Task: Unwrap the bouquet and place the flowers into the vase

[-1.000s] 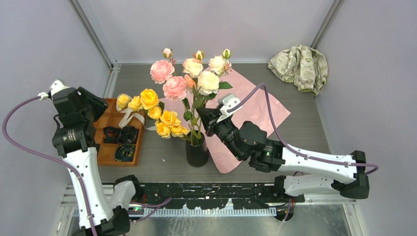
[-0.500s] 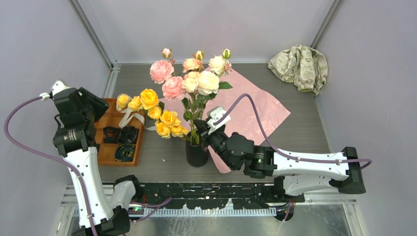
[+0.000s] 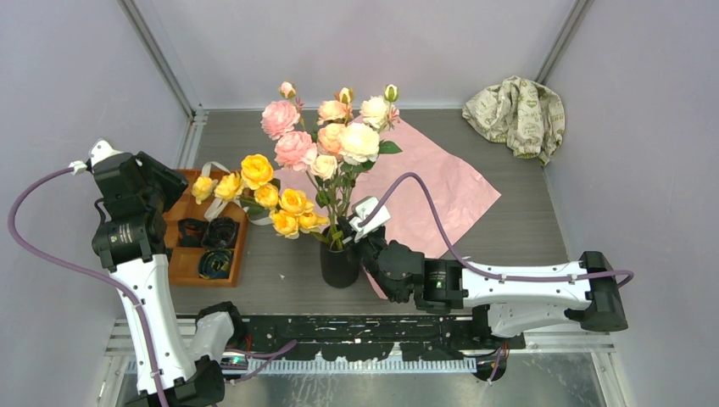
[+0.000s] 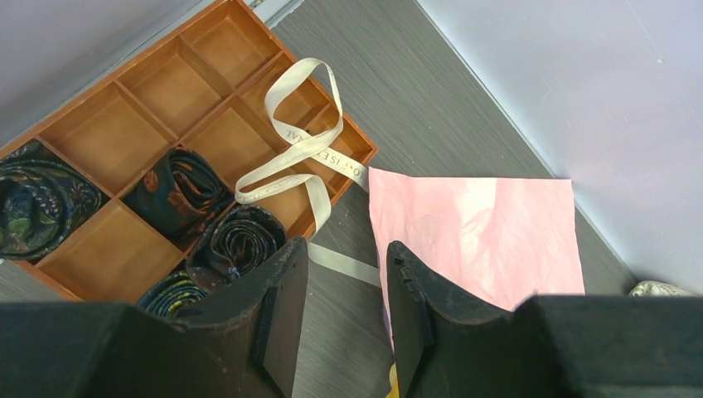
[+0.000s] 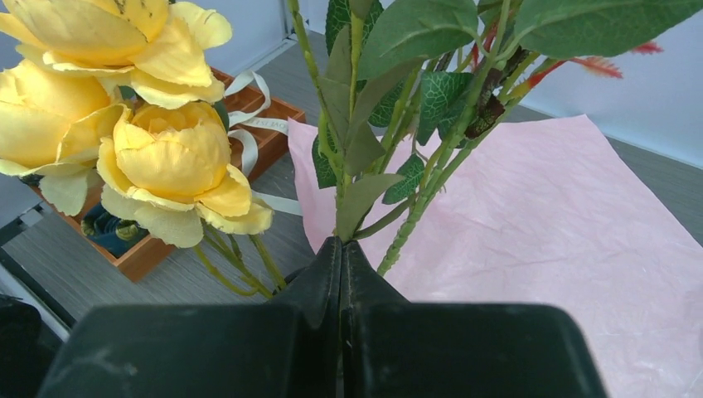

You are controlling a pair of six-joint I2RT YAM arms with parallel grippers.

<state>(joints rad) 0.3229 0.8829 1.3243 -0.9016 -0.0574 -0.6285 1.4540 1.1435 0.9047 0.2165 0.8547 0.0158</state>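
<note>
The black vase stands near the table's front centre with green stems in it. The flowers, pink and cream roses and yellow roses, rise well above it and lean left. My right gripper is just above the vase's rim, shut on a green flower stem that runs into its tips. Yellow blooms fill the left of the right wrist view. My left gripper hangs open and empty over the tray. The pink wrapping paper lies flat behind the vase.
An orange wooden tray with dark coiled rolls sits at the left. A beige ribbon lies across its corner. A crumpled beige patterned cloth is at the back right. Walls enclose the table.
My right gripper has come down and toward the vase with the stems. The blooms have shifted a little, with the yellow roses still over the tray's edge. The left arm has not moved.
</note>
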